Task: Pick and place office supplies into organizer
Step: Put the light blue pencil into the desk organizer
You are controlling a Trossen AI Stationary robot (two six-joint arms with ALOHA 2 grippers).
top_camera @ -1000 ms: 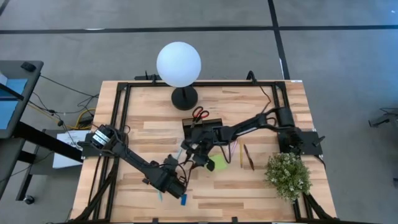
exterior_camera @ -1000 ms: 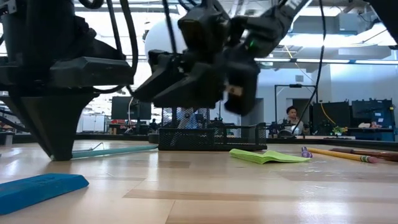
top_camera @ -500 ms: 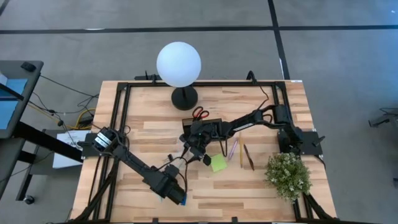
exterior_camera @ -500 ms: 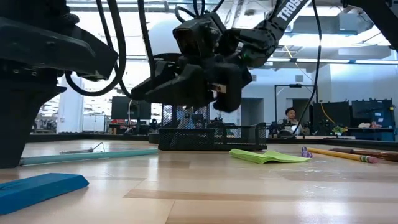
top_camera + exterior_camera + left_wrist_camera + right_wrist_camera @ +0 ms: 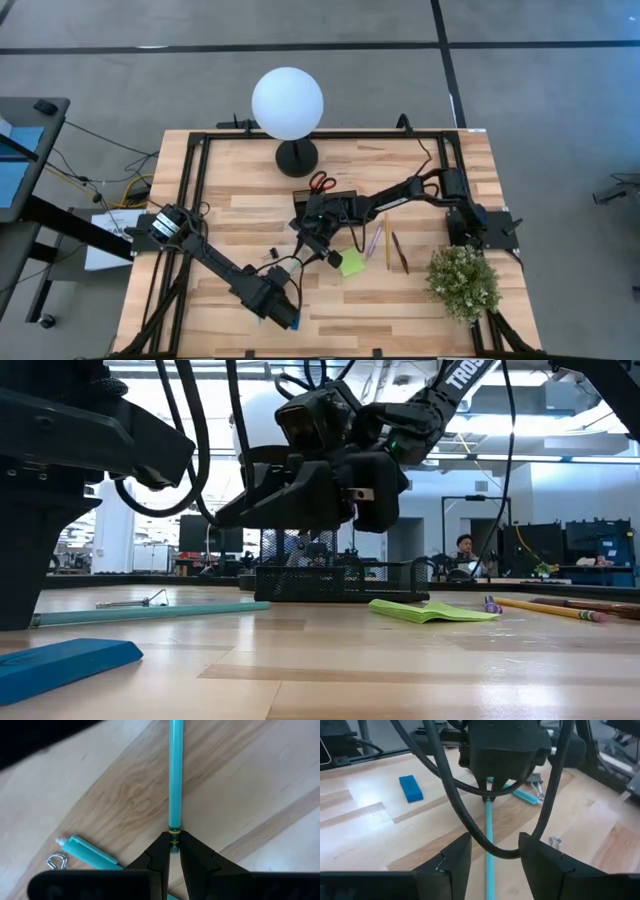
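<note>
Progress: early, by my reading. The low black mesh organizer tray (image 5: 328, 206) sits mid-surface near the round black lamp base (image 5: 297, 157). The red-handled scissors (image 5: 321, 183) lie just beside its far edge; whether they are inside it cannot be told from above. Most supplies are not yet placed: lime-green sticky-note pad (image 5: 351, 263), thin pencils (image 5: 397, 251), small blue eraser (image 5: 410, 788), a short capped teal pen (image 5: 91, 853) and a small metal clip (image 5: 56, 862) all lie on the light wooden surface (image 5: 230, 200).

Left claw (image 5: 173, 851): down at the surface on the near side, fingers clenched on one end of the long light-blue pen (image 5: 175, 775). The pen lies flat along the wood and points away from the wrist. Pen not lifted yet, judging from the low view.

Right claw (image 5: 490, 854): hangs above the surface, in front of the organizer, fingers released with a clear gap, holding nothing. It faces the left arm, and the pen runs between its fingers in its own view.

Green potted plant (image 5: 463, 282) stands at the right corner, untouched.
</note>
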